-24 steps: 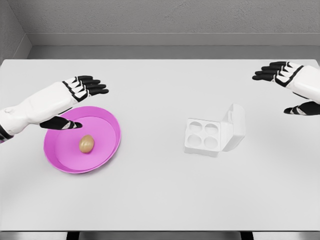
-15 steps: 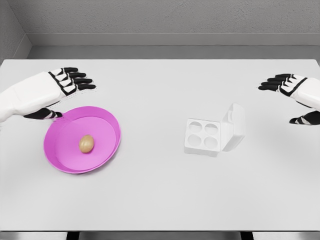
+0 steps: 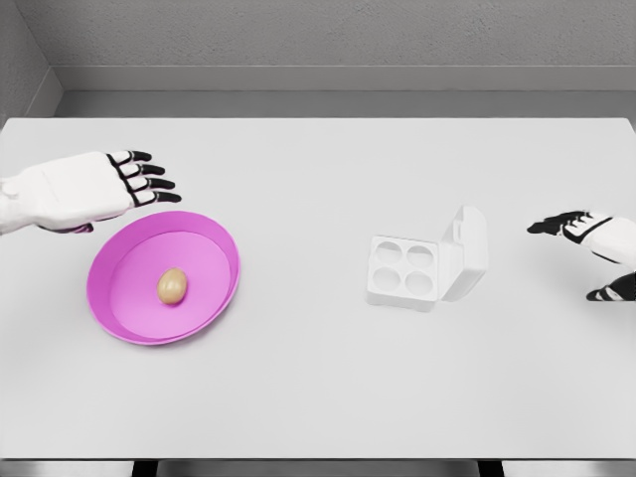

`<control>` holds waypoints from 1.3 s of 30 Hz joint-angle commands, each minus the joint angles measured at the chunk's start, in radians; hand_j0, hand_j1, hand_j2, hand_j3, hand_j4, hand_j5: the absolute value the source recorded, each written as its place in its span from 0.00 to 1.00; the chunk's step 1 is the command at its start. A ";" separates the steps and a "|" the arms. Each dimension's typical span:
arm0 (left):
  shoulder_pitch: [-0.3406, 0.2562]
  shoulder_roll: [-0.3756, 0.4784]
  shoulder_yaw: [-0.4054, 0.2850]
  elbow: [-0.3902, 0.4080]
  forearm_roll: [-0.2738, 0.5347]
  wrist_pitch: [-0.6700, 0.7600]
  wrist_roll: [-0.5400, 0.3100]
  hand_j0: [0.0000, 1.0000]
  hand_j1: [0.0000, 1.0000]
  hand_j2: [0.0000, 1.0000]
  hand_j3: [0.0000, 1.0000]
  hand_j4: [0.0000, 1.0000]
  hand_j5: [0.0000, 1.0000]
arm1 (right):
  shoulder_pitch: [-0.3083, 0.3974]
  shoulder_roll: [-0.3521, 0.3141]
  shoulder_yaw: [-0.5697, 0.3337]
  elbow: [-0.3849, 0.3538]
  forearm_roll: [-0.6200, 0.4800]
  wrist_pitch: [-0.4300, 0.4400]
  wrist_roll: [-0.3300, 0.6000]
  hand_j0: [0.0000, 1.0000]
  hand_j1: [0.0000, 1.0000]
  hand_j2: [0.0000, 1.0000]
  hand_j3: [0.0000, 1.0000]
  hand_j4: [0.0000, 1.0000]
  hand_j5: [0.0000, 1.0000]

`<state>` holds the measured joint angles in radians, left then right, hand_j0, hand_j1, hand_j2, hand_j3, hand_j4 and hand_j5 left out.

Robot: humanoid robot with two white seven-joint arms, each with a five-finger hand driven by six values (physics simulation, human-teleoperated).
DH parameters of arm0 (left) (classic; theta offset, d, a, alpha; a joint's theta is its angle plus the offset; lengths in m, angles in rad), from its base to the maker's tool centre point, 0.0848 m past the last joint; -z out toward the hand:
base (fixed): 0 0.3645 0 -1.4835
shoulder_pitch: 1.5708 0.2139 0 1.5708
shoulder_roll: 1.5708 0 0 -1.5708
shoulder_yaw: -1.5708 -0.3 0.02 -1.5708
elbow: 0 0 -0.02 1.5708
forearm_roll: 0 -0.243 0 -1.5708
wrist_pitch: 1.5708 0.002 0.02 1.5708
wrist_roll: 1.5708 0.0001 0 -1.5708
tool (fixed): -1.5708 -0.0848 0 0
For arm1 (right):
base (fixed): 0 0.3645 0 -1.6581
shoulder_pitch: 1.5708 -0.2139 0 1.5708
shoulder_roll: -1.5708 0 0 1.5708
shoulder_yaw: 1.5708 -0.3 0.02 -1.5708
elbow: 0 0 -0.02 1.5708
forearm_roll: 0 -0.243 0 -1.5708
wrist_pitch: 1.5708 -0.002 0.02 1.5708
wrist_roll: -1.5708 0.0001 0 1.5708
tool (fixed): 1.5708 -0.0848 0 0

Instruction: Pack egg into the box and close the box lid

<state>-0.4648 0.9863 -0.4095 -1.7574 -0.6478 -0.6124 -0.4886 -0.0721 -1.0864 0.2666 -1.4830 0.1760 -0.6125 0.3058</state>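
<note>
A white counter is seen carrying everything, with nothing of the task yet done. A pink bowl is set on its left side, and the white egg box is placed right of the middle, its lid raised and its four cups empty. The left hand is held above the bowl's far-left rim, fingers spread and holding nothing. The right hand is shown at the right edge, well apart from the box, fingers relaxed and empty. The brown egg is lying in the bowl, ungrasped; picking, packing and lid closing are all left.
</note>
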 commanded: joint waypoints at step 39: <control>-0.273 0.006 -0.502 0.093 0.074 0.001 -0.061 0.89 0.89 0.89 0.89 0.89 0.89 | 0.008 0.129 -0.087 0.036 0.060 0.002 0.118 1.00 1.00 1.00 1.00 1.00 1.00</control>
<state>-0.7378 0.9920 -0.9087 -1.6642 -0.5761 -0.6128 -0.5494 -0.0644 -0.9557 0.1801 -1.4345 0.2432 -0.6128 0.4224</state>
